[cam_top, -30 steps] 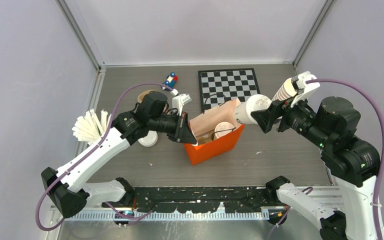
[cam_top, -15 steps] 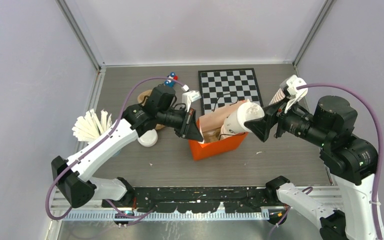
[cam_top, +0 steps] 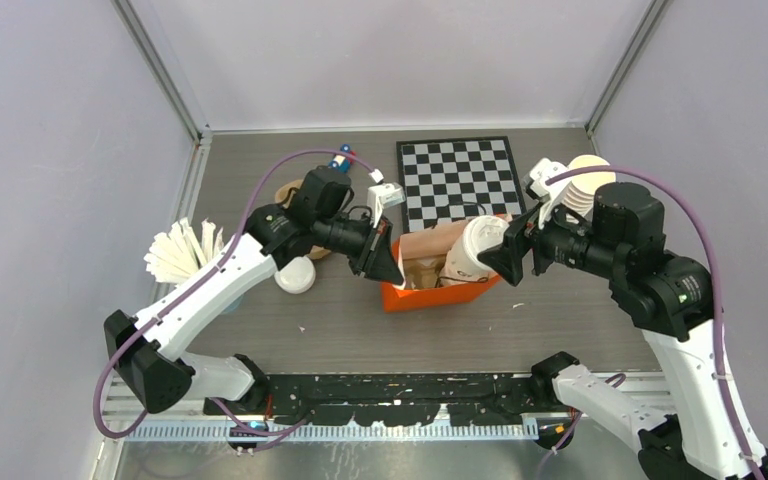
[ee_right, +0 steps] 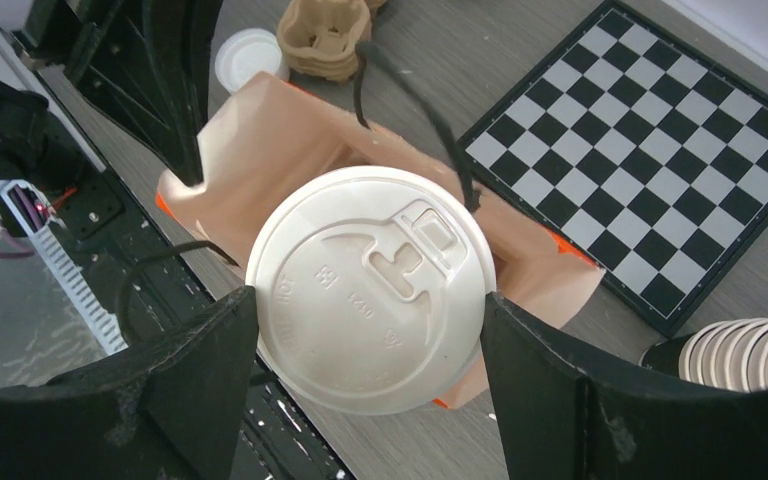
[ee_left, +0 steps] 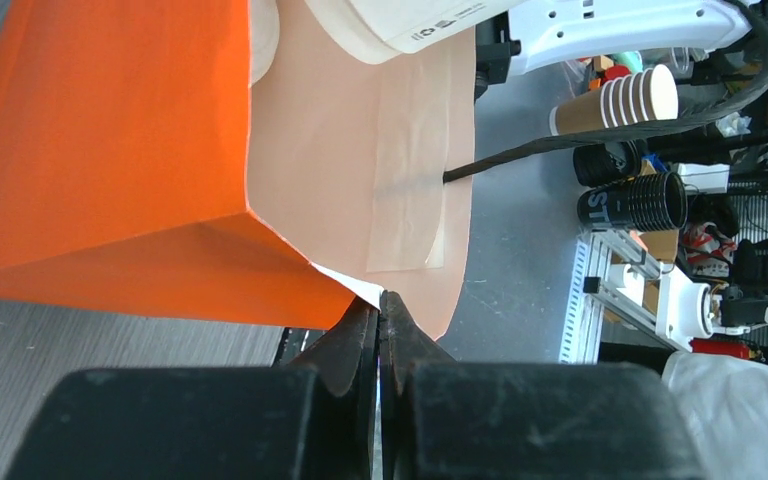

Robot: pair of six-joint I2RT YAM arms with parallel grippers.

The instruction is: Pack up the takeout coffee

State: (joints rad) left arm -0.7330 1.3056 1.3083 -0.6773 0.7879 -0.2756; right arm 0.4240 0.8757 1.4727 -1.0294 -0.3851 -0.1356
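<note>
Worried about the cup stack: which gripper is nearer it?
Right. The right gripper holds the takeout coffee over the orange bag, near the cup stack; the left gripper pinches the bag's opposite edge, farther off.

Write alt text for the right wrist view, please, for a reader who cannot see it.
A lidded white takeout coffee cup, gripped between two black jaws, fills the centre over an open orange paper bag. A chessboard lies upper right.

Top: high over the near edge, looking down on whole desk (cam_top: 580,330). Left wrist: tight against orange bag's (ee_left: 110,150) side. Right wrist: close above its mouth.
</note>
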